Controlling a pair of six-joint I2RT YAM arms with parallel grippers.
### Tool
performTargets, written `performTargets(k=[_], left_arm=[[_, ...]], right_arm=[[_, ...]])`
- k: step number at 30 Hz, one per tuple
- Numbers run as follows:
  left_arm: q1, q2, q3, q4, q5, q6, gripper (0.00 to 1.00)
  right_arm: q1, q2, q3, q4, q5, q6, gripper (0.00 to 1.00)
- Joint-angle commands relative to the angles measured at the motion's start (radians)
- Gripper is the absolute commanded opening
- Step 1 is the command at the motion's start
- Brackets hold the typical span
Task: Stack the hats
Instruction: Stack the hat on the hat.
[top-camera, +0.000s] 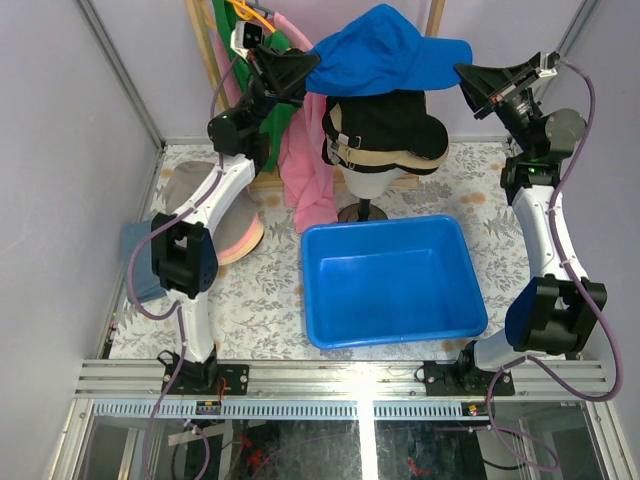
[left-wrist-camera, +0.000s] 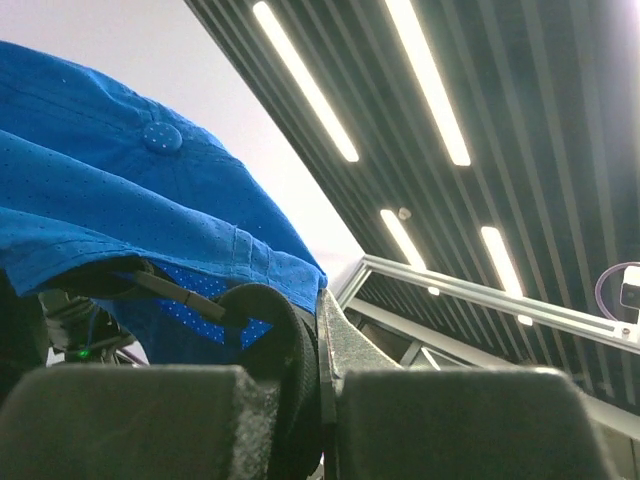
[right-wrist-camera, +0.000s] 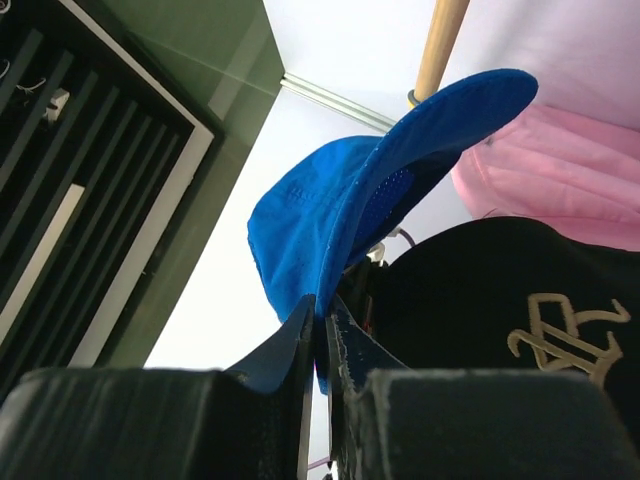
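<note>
The blue baseball cap (top-camera: 385, 52) hangs in the air above the mannequin head, held from both sides. My left gripper (top-camera: 305, 68) is shut on its back strap (left-wrist-camera: 250, 320). My right gripper (top-camera: 468, 78) is shut on the edge of its brim (right-wrist-camera: 330, 240). Below it a black cap (top-camera: 392, 122) with a pale logo (right-wrist-camera: 560, 325) sits on top of a khaki cap (top-camera: 385, 158) on the cream mannequin head (top-camera: 372, 182). A pile of hats, grey-taupe (top-camera: 190, 185) over pink and beige (top-camera: 243, 238), lies at the left of the table.
A large blue tub (top-camera: 390, 282) stands in the middle front of the table. Pink (top-camera: 312, 170) and green (top-camera: 270, 45) shirts hang on a wooden rack behind the left arm. A blue-grey cloth (top-camera: 138, 262) lies at the left edge.
</note>
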Motion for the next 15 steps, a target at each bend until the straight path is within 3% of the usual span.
performTargets(k=[1,7,15], left_arm=[[-0.014,0.003,0.017,0.033,0.063,-0.052,0.00],[-0.021,-0.020,-0.069,0.030,0.062,-0.051,0.01],[-0.022,-0.037,-0.156,0.017,0.033,-0.058,0.10]], right_arm=[[-0.038,0.001,-0.025,0.145,0.010,0.070,0.10],[-0.054,0.017,-0.095,0.232,0.013,0.133,0.10],[-0.066,0.042,-0.181,0.321,0.009,0.197,0.10]])
